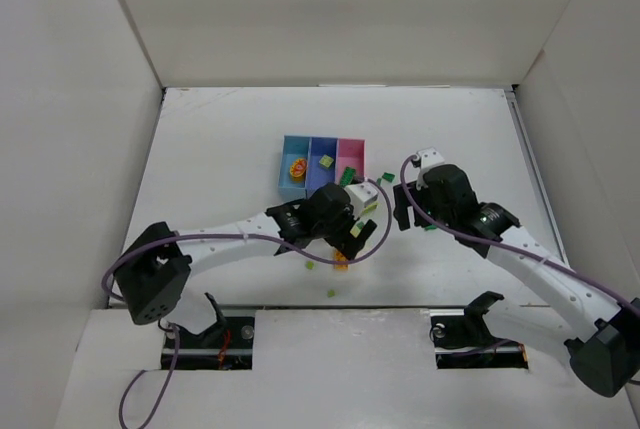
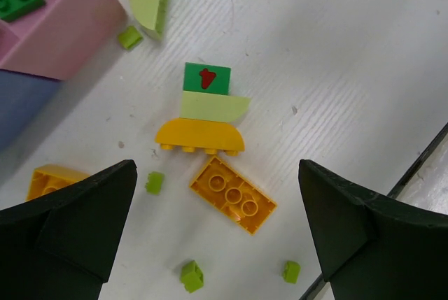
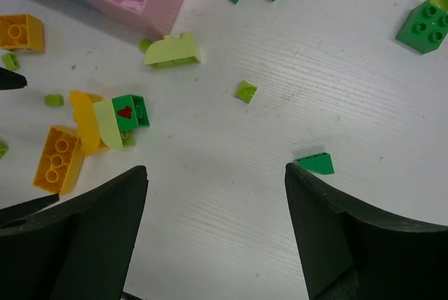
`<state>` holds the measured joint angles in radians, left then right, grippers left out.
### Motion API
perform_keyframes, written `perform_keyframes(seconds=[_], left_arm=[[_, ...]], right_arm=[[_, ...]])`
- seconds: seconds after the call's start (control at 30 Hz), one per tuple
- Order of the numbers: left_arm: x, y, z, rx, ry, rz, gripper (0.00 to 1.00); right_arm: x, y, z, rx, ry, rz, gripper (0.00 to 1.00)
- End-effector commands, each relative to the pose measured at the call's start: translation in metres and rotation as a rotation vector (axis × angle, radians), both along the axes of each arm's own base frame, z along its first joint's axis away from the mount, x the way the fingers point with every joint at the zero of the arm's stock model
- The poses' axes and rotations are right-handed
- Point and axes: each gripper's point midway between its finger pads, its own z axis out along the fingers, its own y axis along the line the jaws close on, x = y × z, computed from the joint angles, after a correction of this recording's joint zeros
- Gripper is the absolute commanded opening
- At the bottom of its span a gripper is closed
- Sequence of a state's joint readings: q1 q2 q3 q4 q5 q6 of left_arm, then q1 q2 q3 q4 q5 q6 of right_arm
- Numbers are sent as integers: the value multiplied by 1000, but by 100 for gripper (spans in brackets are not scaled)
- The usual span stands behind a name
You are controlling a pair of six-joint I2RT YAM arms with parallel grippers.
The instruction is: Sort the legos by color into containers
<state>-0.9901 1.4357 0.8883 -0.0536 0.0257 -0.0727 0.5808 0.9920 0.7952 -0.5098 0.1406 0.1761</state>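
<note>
Orange hard plastic, the flat brick (image 2: 233, 204) lies on the bench (image 2: 336, 55) between our left fingers (image 2: 77, 230), which stand wide and empty. We judge it light, stiff and slick; its long sides offer the best hold. Our right fingers (image 3: 350, 230) are wide too, holding nothing. The light blue bin (image 1: 284, 164) holds a round yellow-red piece (image 1: 297, 167), the periwinkle bin (image 1: 322, 145) a lime brick (image 1: 326, 161), the pink bin (image 1: 352, 147) a dark green brick (image 1: 347, 176).

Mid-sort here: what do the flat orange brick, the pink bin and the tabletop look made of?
Orange brick: hard moulded plastic, slightly glossy; crisp round studs, even colour.
Pink bin: likely plastic too, smooth satin walls with sharp edges.
Tabletop: white-painted or laminated board, matte; fine grain-like lines show, so possibly wood.
</note>
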Motion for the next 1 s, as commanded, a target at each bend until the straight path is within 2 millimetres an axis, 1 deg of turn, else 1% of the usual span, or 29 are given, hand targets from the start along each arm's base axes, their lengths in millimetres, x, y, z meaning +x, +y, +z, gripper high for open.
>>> perform_keyframes(seconds=[0.0, 0.07, 0.23, 0.33, 0.37, 0.43, 0.5, 0.53, 0.73, 0.83, 0.87, 0.93, 0.97], left_arm=[[-7, -15, -3, -16, 0, -63, 100], [-6, -16, -10, -6, 7, -62, 100], [-6, -15, -18, 11, 21, -47, 100], [-6, -14, -31, 40, 40, -47, 100], [-3, -15, -32, 45, 35, -39, 100], [1, -15, -39, 67, 38, -17, 100], [4, -13, -41, 83, 30, -1, 100], [4, -13, -46, 95, 37, -1, 100], [11, -14, -46, 107, 19, 20, 100], [10, -20, -46, 94, 23, -2, 100], [10, -19, -50, 103, 28, -2, 100], [11, -21, -50, 104, 29, -2, 100], [11, -21, -54, 112, 34, -3, 100]], right_arm=[[-3, -2, -2, 8, 2, 4, 84], [-3, -2, -2, 8, 2, 4, 84], [-6, -4, -2, 9, 1, 4, 84], [-7, -4, 1, 14, -7, 4, 84], [-7, -4, 1, 14, -7, 4, 84], [-7, -4, 1, 14, -7, 4, 84], [-7, -4, 1, 14, -7, 4, 84], [-7, -4, 1, 20, -4, -2, 84], [-7, -5, 5, 20, -15, -9, 84], [-7, -5, 5, 20, -15, -9, 84], [-7, -5, 5, 20, -15, -9, 84], [-7, -5, 5, 20, -15, -9, 84], [-5, -5, 9, 25, -23, -9, 84]])
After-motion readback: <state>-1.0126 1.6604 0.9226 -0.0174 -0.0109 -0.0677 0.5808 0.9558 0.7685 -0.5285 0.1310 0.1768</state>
